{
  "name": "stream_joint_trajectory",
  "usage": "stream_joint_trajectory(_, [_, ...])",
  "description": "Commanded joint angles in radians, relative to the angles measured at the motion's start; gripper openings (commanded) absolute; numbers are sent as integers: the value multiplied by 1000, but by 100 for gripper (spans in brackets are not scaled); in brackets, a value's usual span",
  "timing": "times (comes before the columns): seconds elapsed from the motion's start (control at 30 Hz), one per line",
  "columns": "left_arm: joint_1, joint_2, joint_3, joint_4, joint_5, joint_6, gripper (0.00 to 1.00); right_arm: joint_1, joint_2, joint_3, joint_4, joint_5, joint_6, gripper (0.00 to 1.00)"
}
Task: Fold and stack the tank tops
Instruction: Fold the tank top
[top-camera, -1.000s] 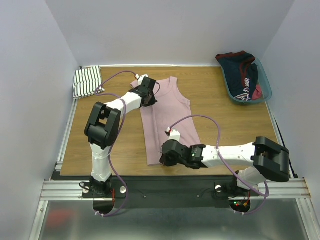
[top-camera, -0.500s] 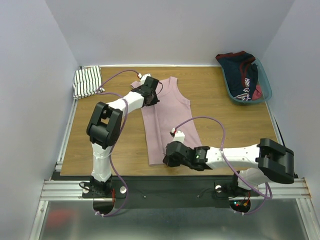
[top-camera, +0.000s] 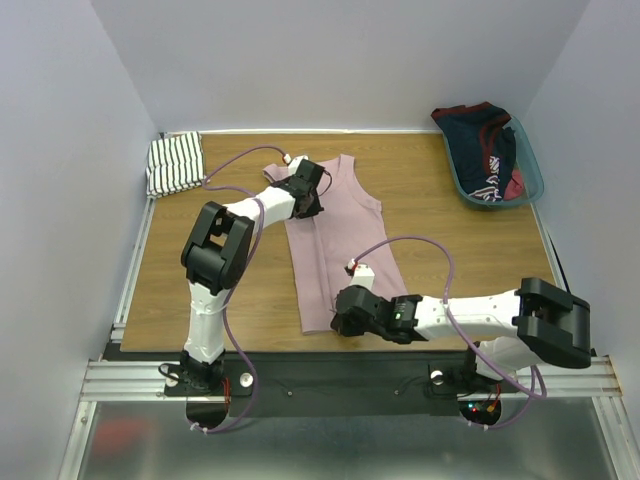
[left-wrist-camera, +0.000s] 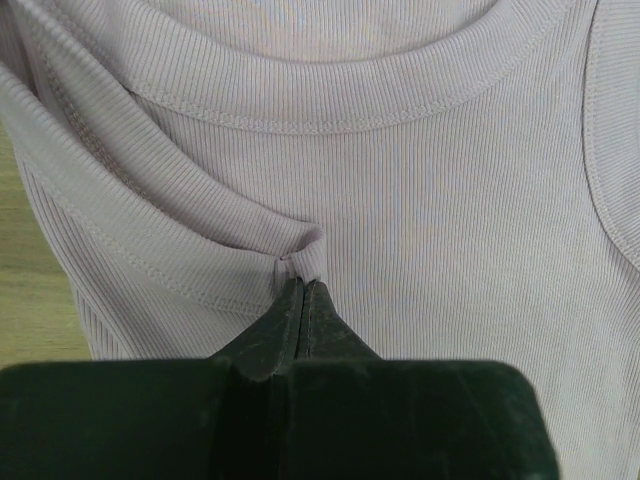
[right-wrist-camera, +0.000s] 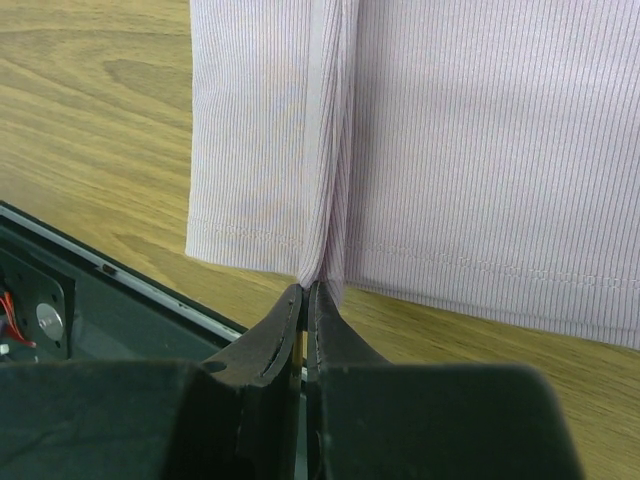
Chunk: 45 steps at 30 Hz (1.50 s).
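The pink-mauve tank top (top-camera: 335, 240) lies lengthwise on the wooden table, neck at the far end. My left gripper (top-camera: 313, 190) is shut on its left armhole's lower end, pinching a fold of cloth (left-wrist-camera: 303, 262) below the neckline. My right gripper (top-camera: 343, 318) is shut on the bottom hem (right-wrist-camera: 322, 272) near the table's front edge, with a pleat of cloth rising from the jaws. The striped tank top (top-camera: 174, 163) lies folded at the far left corner, away from both grippers.
A teal basket (top-camera: 530, 170) with dark navy-and-red clothing (top-camera: 485, 140) stands at the far right. The table's metal front rail (top-camera: 350, 375) runs just below the right gripper. Cables loop over the pink top from both arms.
Both grippers have moved slightly to the right; the pink top lies almost as before.
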Motion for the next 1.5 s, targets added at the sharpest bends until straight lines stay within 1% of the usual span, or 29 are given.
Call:
stream_joint_trajectory(0.0, [-1, -9, 48, 27, -13, 18, 6, 3, -38, -17, 18, 8, 16, 8])
stream_joint_trajectory(0.03, [-1, -12, 48, 29, -13, 19, 10, 3, -38, -17, 15, 9, 16, 13])
stream_joint_trajectory(0.07, [-1, -13, 42, 33, -13, 22, 14, 3, -45, -17, 15, 9, 13, 21])
stream_joint_trajectory(0.1, [-1, -13, 39, 36, -13, 24, 23, 1, -51, -14, 13, 12, 10, 27])
stream_joint_trajectory(0.2, [-1, -20, 22, 52, -6, 32, 35, 3, -87, -15, 0, 27, -5, 39])
stream_joint_trajectory(0.27, [-1, -23, 20, 56, -1, 33, 39, 3, -106, -9, -17, 41, -7, 42])
stream_joint_trajectory(0.3, [-1, -24, 20, 61, 3, 36, 40, 3, -125, -6, -42, 52, -10, 47])
stream_joint_trajectory(0.33, [-1, -33, 20, 67, 8, 42, 43, 3, -137, -1, -55, 58, -12, 48])
stream_joint_trajectory(0.43, [-1, -68, 20, 93, 22, 55, 46, 3, -185, 23, -114, 106, -25, 49])
stream_joint_trajectory(0.5, [-1, -90, 22, 110, 34, 58, 48, 0, -199, 54, -167, 176, -45, 49])
stream_joint_trajectory(0.57, [-3, -130, 14, 125, 45, 52, 49, -63, -208, 78, -195, 176, -71, 49])
stream_joint_trajectory(0.6, [-3, -154, 11, 135, 51, 45, 49, -100, -218, 91, -197, 135, -111, 48])
stream_joint_trajectory(0.63, [-3, -168, -3, 138, 54, 38, 49, -187, -220, 97, -197, 114, -136, 48])
stream_joint_trajectory(0.73, [-3, -228, -55, 165, 59, -13, 48, -322, -211, 155, -197, 26, -251, 48])
stream_joint_trajectory(0.77, [-4, -246, -75, 165, 54, -31, 48, -414, -194, 175, -197, 3, -275, 47])
stream_joint_trajectory(0.83, [-9, -300, -142, 201, 51, -80, 45, -503, -157, 245, -197, -90, -349, 47])
stream_joint_trajectory(0.87, [-15, -320, -167, 204, 46, -96, 45, -584, -103, 268, -197, -121, -393, 47])
stream_joint_trajectory(0.9, [-27, -338, -193, 208, 42, -122, 42, -620, -73, 292, -197, -167, -410, 47])
stream_joint_trajectory(0.93, [-39, -374, -246, 219, 42, -132, 39, -687, -46, 334, -195, -187, -424, 47])
stream_joint_trajectory(0.97, [-53, -392, -279, 227, 40, -143, 38, -717, -12, 353, -195, -207, -449, 46])
stream_joint_trajectory(1.07, [-125, -447, -409, 257, 34, -182, 33, -793, 105, 426, -192, -259, -478, 45])
stream_joint_trajectory(1.1, [-157, -458, -441, 257, 31, -197, 27, -800, 161, 443, -189, -249, -499, 45])
stream_joint_trajectory(1.13, [-170, -479, -473, 259, 31, -220, 25, -806, 189, 462, -188, -243, -510, 45])
stream_joint_trajectory(1.17, [-186, -490, -545, 274, 31, -262, 23, -815, 215, 483, -183, -241, -524, 45])
stream_joint_trajectory(1.2, [-199, -504, -582, 283, 33, -287, 17, -818, 247, 524, -178, -249, -544, 45])
stream_joint_trajectory(1.23, [-219, -533, -651, 290, 33, -312, 16, -818, 305, 552, -178, -249, -555, 44])
stream_joint_trajectory(1.3, [-240, -564, -711, 308, 28, -369, 16, -818, 370, 618, -178, -235, -576, 43])
stream_joint_trajectory(1.33, [-257, -593, -759, 308, 23, -382, 16, -820, 430, 638, -178, -214, -581, 43])
stream_joint_trajectory(1.47, [-266, -650, -845, 305, 22, -430, 16, -818, 551, 703, -181, -131, -595, 43])
